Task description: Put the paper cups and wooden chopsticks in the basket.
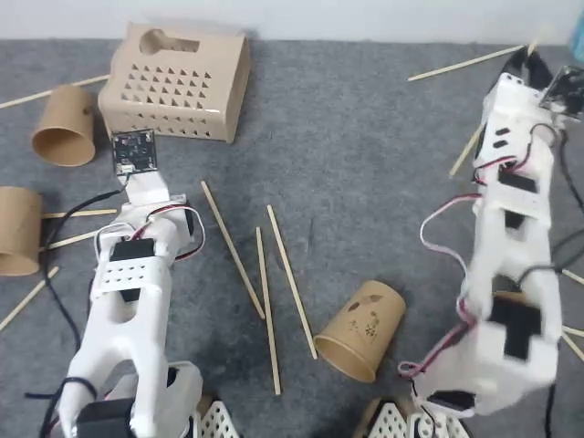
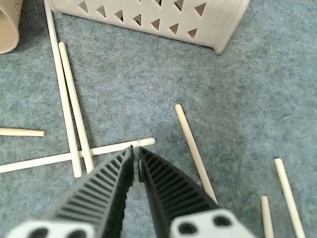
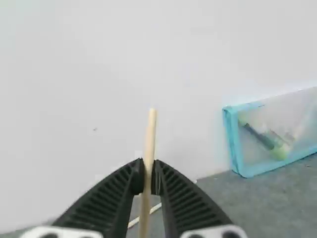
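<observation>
Figure: sorting in progress, read from the tabletop's [image 1: 365, 137] left edge to its right. Two paper cups are lying on their sides along the left edge, the nearer cup [image 1: 18, 230] and the farther cup [image 1: 64, 125]. Both are plain brown card with open mouths. The basket [image 1: 173, 82] is sitting at the far left corner. It is beige plastic, and its wall is pierced with rows of triangles.

The left gripper [image 2: 135, 151] is hovering just in front of the basket, its jaws pressed together on nothing. Under its tip, a crossing chopstick [image 2: 74, 155] is lying under a parallel pair [image 2: 74, 104].

Three loose chopsticks [image 1: 265, 292] are lying mid-table. They are pale, thin, straight wooden rods. A third cup [image 1: 360, 328], printed with a small motif, is lying tipped near the front edge.

At the far right corner the right gripper [image 3: 147, 166] is holding one upright chopstick [image 3: 150, 134] clamped between its jaws. It is holding the stick raised and is pointing toward the white wall [image 3: 99, 59]. A blue-rimmed box [image 3: 267, 139] is sitting by that wall.

Judged step: the first chopstick is being carried. Every cup in sight is lying outside the basket.

The next move calls for a long traverse from the right corner to the far left one. It is doubtful whether the right arm's reach is spanning that. The stick then needs releasing above the basket's opening. The left gripper needs opening before taking the sticks beneath it.
</observation>
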Controlling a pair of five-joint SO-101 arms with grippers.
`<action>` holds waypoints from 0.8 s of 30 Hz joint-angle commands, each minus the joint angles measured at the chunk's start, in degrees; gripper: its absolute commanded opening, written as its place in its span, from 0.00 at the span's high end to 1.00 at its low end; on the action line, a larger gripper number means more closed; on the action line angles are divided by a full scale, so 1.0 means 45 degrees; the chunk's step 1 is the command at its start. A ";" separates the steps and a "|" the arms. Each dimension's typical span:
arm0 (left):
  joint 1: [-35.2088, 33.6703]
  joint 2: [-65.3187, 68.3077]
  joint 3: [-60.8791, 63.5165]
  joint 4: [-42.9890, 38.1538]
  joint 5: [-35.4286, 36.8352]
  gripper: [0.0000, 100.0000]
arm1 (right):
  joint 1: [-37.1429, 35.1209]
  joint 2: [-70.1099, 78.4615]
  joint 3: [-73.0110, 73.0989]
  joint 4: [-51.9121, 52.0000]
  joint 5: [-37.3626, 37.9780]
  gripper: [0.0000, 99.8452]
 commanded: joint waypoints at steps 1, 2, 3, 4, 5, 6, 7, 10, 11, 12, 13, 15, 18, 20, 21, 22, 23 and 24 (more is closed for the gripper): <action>-0.0098 -0.0156 -0.0088 -0.0313 -0.0117 0.99 | -0.0147 0.2432 -0.3184 -0.1182 -0.0821 0.99; -0.0098 -0.0156 -0.0088 -0.0313 -0.0117 0.99 | -0.0127 0.3311 -0.4044 -0.1495 -0.1309 0.99; -0.0098 -0.0156 -0.0088 -0.0313 -0.0117 0.99 | -0.0127 0.4171 -0.4904 -0.1905 -0.1758 0.99; -0.0098 -0.0156 -0.0088 -0.0313 -0.0117 0.99 | -0.0107 0.4991 -0.5763 -0.2393 -0.2051 0.99; -0.0098 -0.0156 -0.0088 -0.0332 -0.0117 0.99 | -0.0107 0.5734 -0.6505 -0.2823 -0.2129 0.99; -0.0098 -0.0156 -0.0088 -0.0352 -0.0117 0.99 | -0.0107 0.6457 -0.7150 -0.3233 -0.2012 0.99; -0.0098 -0.0156 -0.0088 -0.0352 -0.0117 0.99 | -0.0107 0.7043 -0.7619 -0.3643 -0.1778 0.99; -0.0098 -0.0156 -0.0107 -0.0352 -0.0117 0.99 | 0.0010 0.7902 -0.7756 -0.5011 -0.0977 0.99; -0.0098 -0.0156 -0.0107 -0.0352 -0.0117 0.99 | 0.0049 0.8059 -0.7541 -0.5617 -0.0762 0.99; -0.0098 -0.0156 -0.0107 -0.0352 -0.0117 0.99 | 0.0068 0.8156 -0.7248 -0.6261 -0.0527 0.99; -0.0098 -0.0156 -0.0127 -0.0371 -0.0117 0.99 | 0.0068 0.8215 -0.6877 -0.6945 -0.0234 0.99; -0.0098 -0.0156 -0.0127 -0.0371 -0.0117 0.99 | -0.0010 0.8234 -0.5900 -0.8469 0.0567 0.99; -0.0098 -0.0156 -0.0127 -0.0371 -0.0117 0.99 | -0.0147 0.7941 -0.3810 -1.0969 0.1465 0.99; -0.0098 -0.0156 -0.0127 -0.0371 -0.0117 0.99 | -0.0205 0.7375 -0.2090 -1.2044 0.1680 0.99; -0.0098 -0.0156 -0.0127 -0.0371 -0.0117 0.99 | -0.0225 0.6965 -0.1270 -1.2220 0.1641 0.99; -0.0098 -0.0156 -0.0127 -0.0371 -0.0117 0.99 | -0.0225 0.6418 -0.0488 -1.2161 0.1504 0.99; -0.0098 -0.0156 -0.0127 -0.0371 -0.0117 0.99 | -0.0186 0.5812 0.0195 -1.1927 0.1231 0.99; -0.0098 -0.0156 -0.0127 -0.0371 -0.0117 0.99 | -0.0127 0.5187 0.0742 -1.1536 0.0840 0.99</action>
